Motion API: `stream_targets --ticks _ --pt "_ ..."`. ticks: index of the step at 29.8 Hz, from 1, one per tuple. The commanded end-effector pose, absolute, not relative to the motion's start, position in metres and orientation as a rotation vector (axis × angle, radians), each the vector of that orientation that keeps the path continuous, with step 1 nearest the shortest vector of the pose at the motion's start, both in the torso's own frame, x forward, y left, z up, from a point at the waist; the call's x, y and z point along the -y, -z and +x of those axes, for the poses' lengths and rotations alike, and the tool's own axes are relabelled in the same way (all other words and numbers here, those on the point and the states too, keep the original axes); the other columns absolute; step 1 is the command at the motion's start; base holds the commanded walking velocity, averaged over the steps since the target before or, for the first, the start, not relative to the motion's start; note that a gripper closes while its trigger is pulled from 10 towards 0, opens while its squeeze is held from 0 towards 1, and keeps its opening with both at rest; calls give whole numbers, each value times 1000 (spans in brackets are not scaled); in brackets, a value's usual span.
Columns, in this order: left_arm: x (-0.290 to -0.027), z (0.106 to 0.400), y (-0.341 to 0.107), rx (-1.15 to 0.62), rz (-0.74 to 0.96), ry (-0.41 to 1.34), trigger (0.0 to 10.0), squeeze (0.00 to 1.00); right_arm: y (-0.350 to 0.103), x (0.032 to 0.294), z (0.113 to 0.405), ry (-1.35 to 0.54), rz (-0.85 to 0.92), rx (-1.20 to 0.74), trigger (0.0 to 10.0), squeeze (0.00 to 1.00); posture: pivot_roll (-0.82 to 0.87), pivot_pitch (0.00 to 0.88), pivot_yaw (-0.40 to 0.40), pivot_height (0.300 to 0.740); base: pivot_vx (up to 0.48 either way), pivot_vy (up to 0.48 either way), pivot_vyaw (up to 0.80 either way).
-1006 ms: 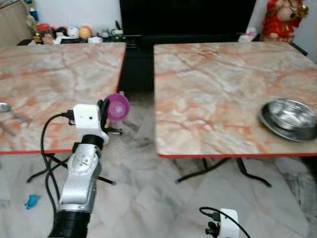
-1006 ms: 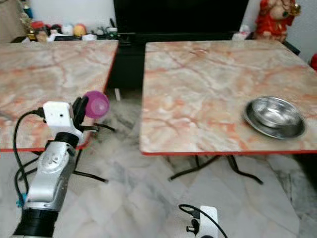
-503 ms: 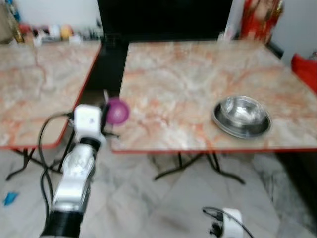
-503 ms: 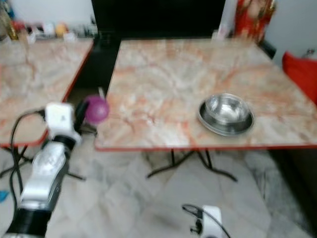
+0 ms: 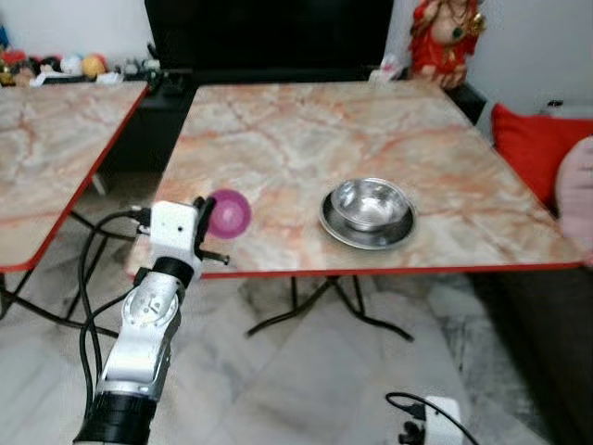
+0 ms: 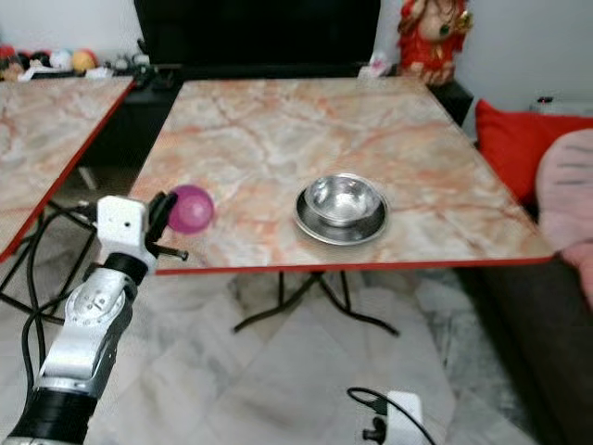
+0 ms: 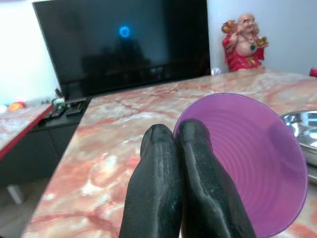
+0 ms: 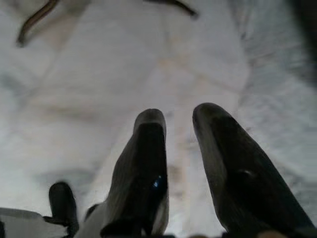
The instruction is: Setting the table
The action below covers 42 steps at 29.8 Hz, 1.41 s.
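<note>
A purple plastic cup [image 5: 228,213] hangs on its side at the near left corner of the marble table [image 5: 306,130]. My left gripper [image 5: 204,213] is shut on its rim. In the left wrist view the two black fingers [image 7: 163,178] press together on the rim of the cup [image 7: 247,158], whose mouth faces the camera. A steel bowl [image 5: 371,204] sits in a steel plate near the table's front edge, to the right of the cup. My right gripper [image 8: 178,119] hangs low over the floor, fingers apart with nothing between them.
A second marble table [image 5: 46,167] stands to the left across a gap. Behind are a black TV [image 5: 269,37] and a red figurine [image 5: 447,37]. A red cushion [image 5: 533,148] and a pink cushion [image 5: 576,199] lie at the right. Folding legs [image 5: 324,311] stand under the table.
The camera has swung to the right, bringing the table with the bowl to the middle. My left gripper still holds the purple cup, which is now at that table's near left corner.
</note>
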<state>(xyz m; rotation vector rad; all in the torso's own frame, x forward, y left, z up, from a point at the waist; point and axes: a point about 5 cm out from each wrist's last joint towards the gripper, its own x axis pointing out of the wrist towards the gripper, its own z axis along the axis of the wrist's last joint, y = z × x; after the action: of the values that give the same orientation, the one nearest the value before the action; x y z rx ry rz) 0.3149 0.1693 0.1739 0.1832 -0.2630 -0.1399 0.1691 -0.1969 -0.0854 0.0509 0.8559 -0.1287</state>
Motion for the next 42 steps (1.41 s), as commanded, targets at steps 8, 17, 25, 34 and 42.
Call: stream_targets --ticks 8,17,25,34,42 --pt "-180 318 -178 262 165 96 10000 0 86 188 171 112 63 -857 10000 0 50 0 -18 736 0 -388 0" --pt "-180 320 -170 206 62 100 10000 0 86 188 171 116 71 -856 10000 0 50 12 -18 736 0 -30 0" --pt "-182 322 -175 219 20 90 10000 0 86 188 172 117 74 -854 10000 0 49 9 -18 736 0 0 0" --pt "-187 323 -176 215 -12 74 10000 0 86 188 171 115 72 -855 10000 0 50 0 -16 736 0 0 0" --pt "-184 326 -180 230 -30 79 10000 0 86 187 170 121 78 -857 10000 0 44 0 -9 736 222 0 0"
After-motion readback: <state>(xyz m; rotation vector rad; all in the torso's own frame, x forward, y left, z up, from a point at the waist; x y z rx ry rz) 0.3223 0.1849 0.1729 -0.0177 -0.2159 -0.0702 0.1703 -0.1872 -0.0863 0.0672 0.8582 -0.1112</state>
